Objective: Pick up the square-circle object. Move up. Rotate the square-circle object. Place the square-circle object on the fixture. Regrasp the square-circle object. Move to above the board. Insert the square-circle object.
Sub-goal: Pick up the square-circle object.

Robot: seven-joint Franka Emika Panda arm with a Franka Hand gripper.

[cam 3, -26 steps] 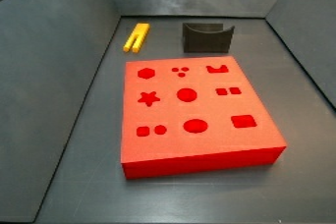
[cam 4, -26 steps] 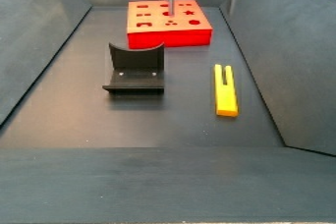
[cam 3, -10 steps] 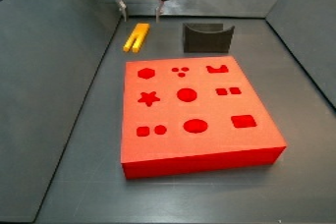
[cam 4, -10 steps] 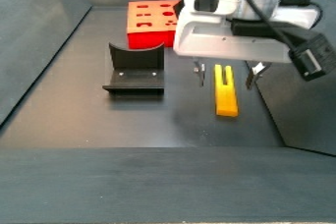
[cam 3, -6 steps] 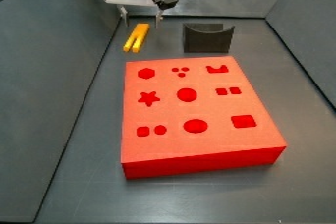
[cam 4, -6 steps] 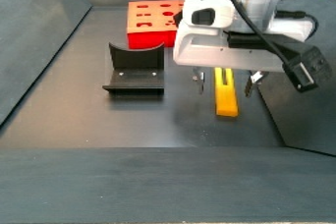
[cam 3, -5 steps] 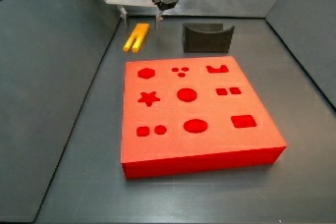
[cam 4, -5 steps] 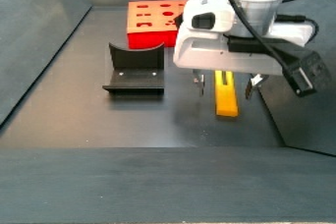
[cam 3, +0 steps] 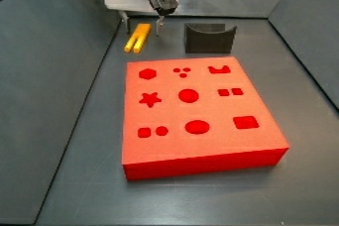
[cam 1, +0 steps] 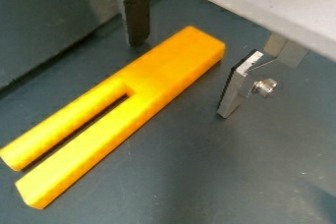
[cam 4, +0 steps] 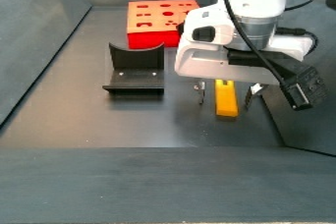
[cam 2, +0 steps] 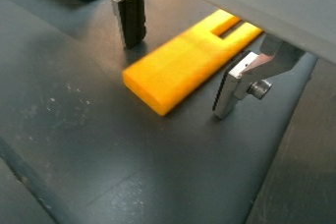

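Wrist views: gripper [cam 1: 184, 63] spread apart astride the square-circle object [cam 1: 116, 119], flat on the floor. Best lowered further, centred, then closed squarely across the solid end.

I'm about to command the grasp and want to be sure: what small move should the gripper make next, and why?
Probably close the gripper on the square-circle object. In both wrist views the open fingers straddle the yellow peg, one plate on each side, tips down near the floor, with gaps still showing to the peg. If the pads are not yet level with its sides, ease down slightly first.
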